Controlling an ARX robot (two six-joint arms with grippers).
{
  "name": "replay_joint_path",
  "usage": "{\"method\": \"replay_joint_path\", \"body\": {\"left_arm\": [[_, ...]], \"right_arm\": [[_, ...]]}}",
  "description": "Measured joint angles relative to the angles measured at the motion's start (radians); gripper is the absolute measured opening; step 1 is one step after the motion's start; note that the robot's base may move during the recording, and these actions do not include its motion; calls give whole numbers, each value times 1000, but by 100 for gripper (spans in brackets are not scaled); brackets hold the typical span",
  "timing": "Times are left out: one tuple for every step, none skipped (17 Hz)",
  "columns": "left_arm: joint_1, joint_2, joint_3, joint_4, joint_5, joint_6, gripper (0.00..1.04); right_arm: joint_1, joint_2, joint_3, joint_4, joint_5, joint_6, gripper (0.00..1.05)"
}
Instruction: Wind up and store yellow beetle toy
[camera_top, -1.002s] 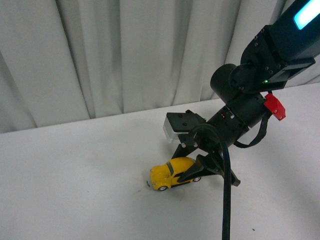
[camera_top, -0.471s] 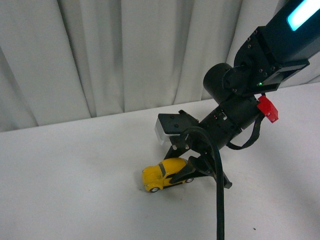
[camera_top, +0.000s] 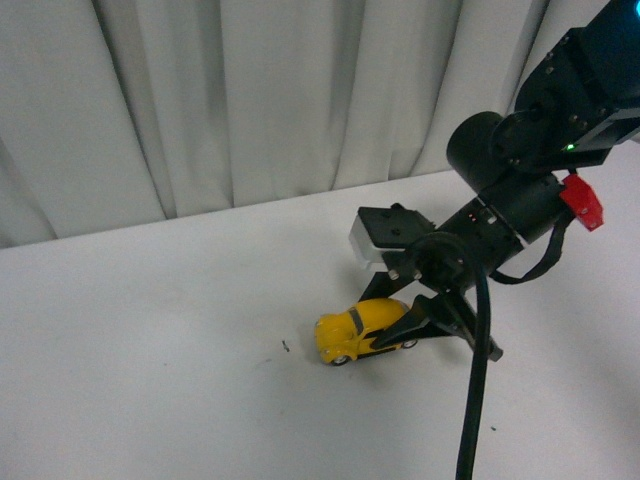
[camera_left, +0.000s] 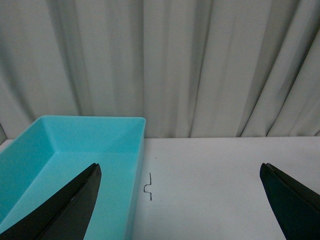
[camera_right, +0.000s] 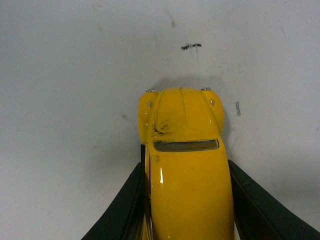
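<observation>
**GRASP SET FOR WINDING**

The right hand grips the yellow beetle toy across its flanks, with the wheels down on the bench. This grip likely permits a pull-back wind. The left hand hangs open and empty, facing the turquoise bin, probably the storage point, before the curtain.

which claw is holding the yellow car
The right claw: it clamps both sides of the yellow beetle toy. The left claw hangs open, holding nothing.
</observation>
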Motion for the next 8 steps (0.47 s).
{"method": "replay_joint_path", "body": {"left_arm": [[0,0,0,0,0,0,98],[0,0,0,0,0,0,98],[0,0,0,0,0,0,98],[0,0,0,0,0,0,98],[0,0,0,0,0,0,98],[0,0,0,0,0,0,98],[0,0,0,0,0,0,98],[0,0,0,0,0,0,98]], "right_arm": [[-26,-3,-14,-7,-2,-22,41],[-47,-7,-26,-11,-6,-41,41],[-69,-11,-39,-19,-10,-66,41],[-89,-14,-51,-22,-11,-83,41],[-114,-21,-67,-30,-11,-102,41],[-134,-26,-80,-39,-11,-116,41],[-157,-33,-93,-50,-10,-137,41],[-174,-37,-103,-60,-10,-148,41]]}}
